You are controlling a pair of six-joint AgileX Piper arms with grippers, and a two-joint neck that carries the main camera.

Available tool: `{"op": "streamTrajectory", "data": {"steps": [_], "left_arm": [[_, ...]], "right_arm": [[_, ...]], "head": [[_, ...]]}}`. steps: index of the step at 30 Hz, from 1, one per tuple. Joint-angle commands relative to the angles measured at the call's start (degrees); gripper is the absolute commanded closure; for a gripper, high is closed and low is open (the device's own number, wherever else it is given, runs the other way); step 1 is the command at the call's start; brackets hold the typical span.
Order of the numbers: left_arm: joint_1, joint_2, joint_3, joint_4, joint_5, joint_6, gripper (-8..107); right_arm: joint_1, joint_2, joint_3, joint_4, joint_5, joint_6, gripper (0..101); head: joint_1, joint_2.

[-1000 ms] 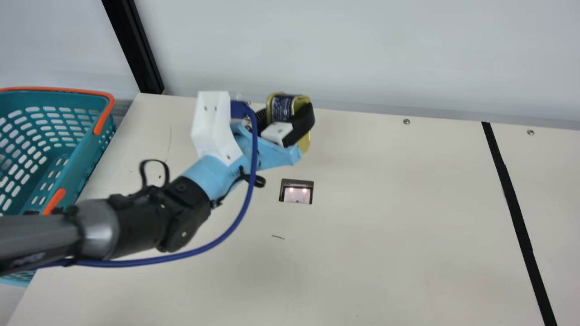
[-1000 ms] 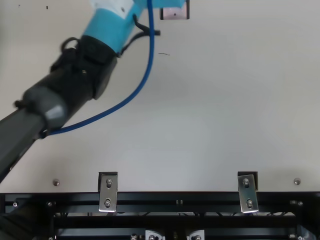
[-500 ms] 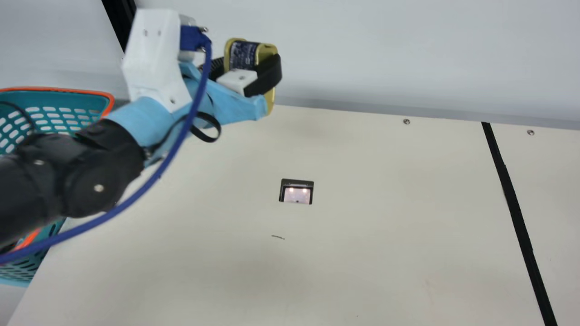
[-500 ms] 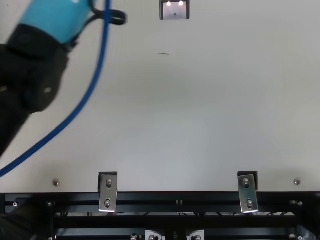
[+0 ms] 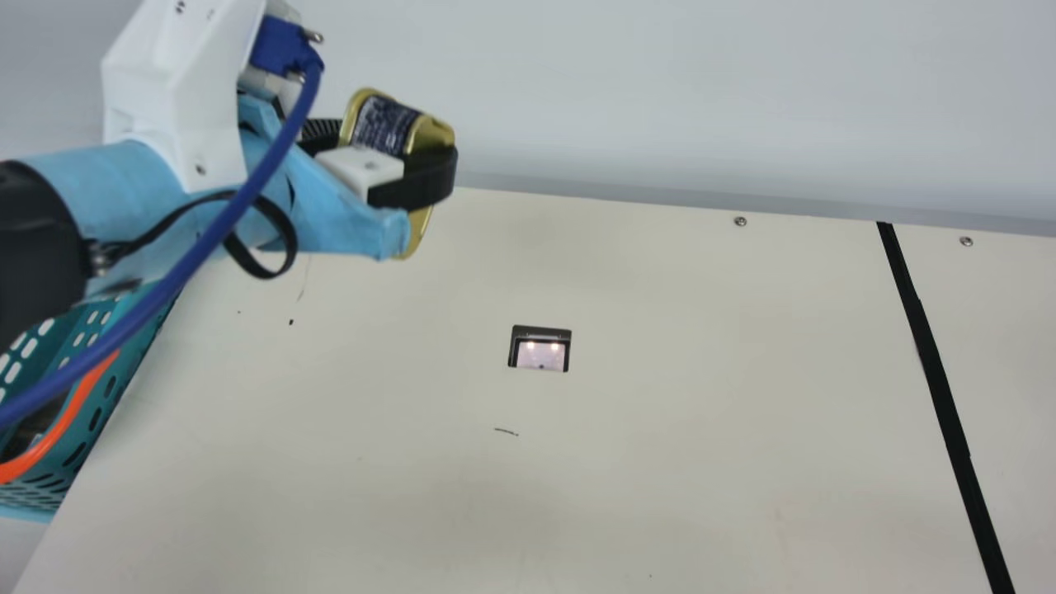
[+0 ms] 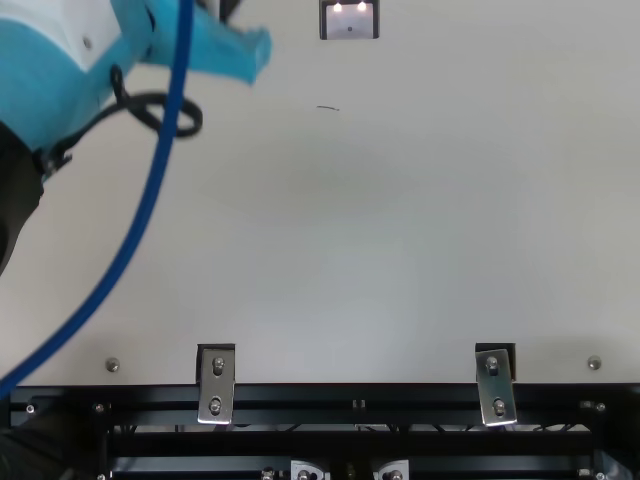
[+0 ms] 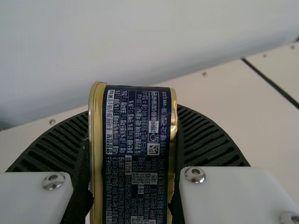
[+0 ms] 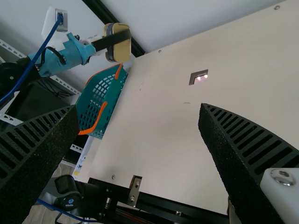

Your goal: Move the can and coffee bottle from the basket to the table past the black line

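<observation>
Main view: At far left, the teal basket [image 5: 128, 363] was partly covered by the left arm and its blue cable, with a dark object [image 5: 33, 425] inside that could not be identified. Beside it to the right, the gold-edged can [image 5: 384, 128] was held raised and tilted in the left gripper [image 5: 400, 147], its two black fingers closed against the can's sides. Farther right, a small recessed panel [image 5: 540, 355] was set into the cream table [image 5: 660, 462], and the black line [image 5: 932, 351] was seen well apart from the can. In the right wrist view, the right gripper [image 8: 139, 109] was spread wide, with nothing gripped between its fingers.
</observation>
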Motion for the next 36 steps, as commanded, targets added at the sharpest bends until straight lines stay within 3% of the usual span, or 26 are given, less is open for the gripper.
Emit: {"op": "streamTrajectory", "data": {"steps": [1,6,11,17,25,36], "left_arm": [[-0.4,-0.3,-0.3,-0.1,8.4,2.3,89],[-1.0,-0.3,-0.1,0.0,14.4,7.6,89],[-2.7,0.8,1.4,1.0,16.2,11.5,89],[-6.8,3.1,4.7,1.5,14.9,15.7,89],[-12.2,7.1,8.8,-3.9,13.3,29.5,89],[-13.5,12.4,9.7,-12.8,12.3,49.1,89]], "right_arm": [[0.0,0.0,0.0,0.0,0.0,0.0,0],[0.0,0.0,0.0,0.0,0.0,0.0,0],[0.0,0.0,0.0,0.0,0.0,0.0,0],[0.0,0.0,0.0,0.0,0.0,0.0,0],[0.0,0.0,0.0,0.0,0.0,0.0,0],[0.0,0.0,0.0,0.0,0.0,0.0,0]], "head": [[-0.2,-0.3],[-0.2,-0.3],[-0.2,-0.3],[-0.2,-0.3],[-0.2,-0.3],[-0.2,-0.3]]}}
